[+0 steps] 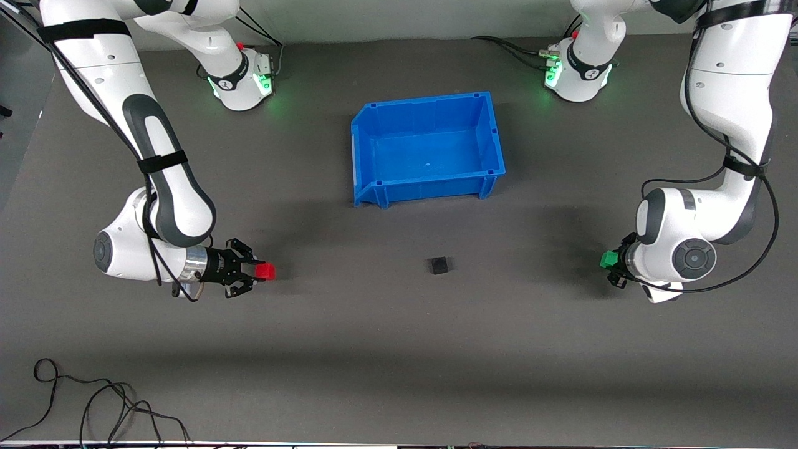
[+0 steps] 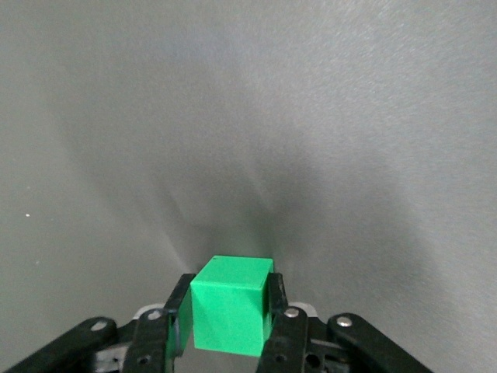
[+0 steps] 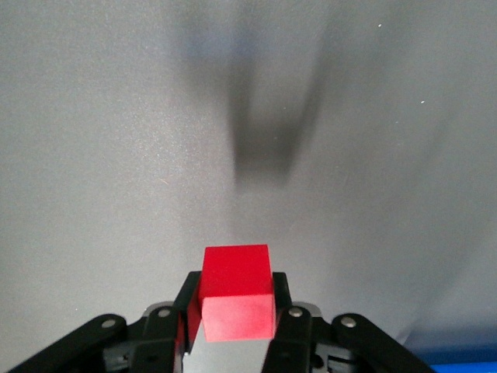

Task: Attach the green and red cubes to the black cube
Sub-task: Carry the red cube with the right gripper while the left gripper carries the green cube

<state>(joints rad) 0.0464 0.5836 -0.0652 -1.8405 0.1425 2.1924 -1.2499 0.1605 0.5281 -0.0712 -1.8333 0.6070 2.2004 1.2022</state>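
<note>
Now, from the front, I see the black cube (image 1: 439,265) on the grey mat (image 1: 399,349), nearer the camera than the blue bin (image 1: 427,148). The right gripper (image 1: 257,272) pinches the red cube (image 1: 266,271) over the mat toward its own end; the left gripper (image 1: 612,267) carries the green cube (image 1: 607,260) at the other.

In the left wrist view, the fingers (image 2: 286,330) clamp the green cube (image 2: 231,305).

In the right wrist view, both fingers (image 3: 289,326) squeeze the red cube (image 3: 236,292).
</note>
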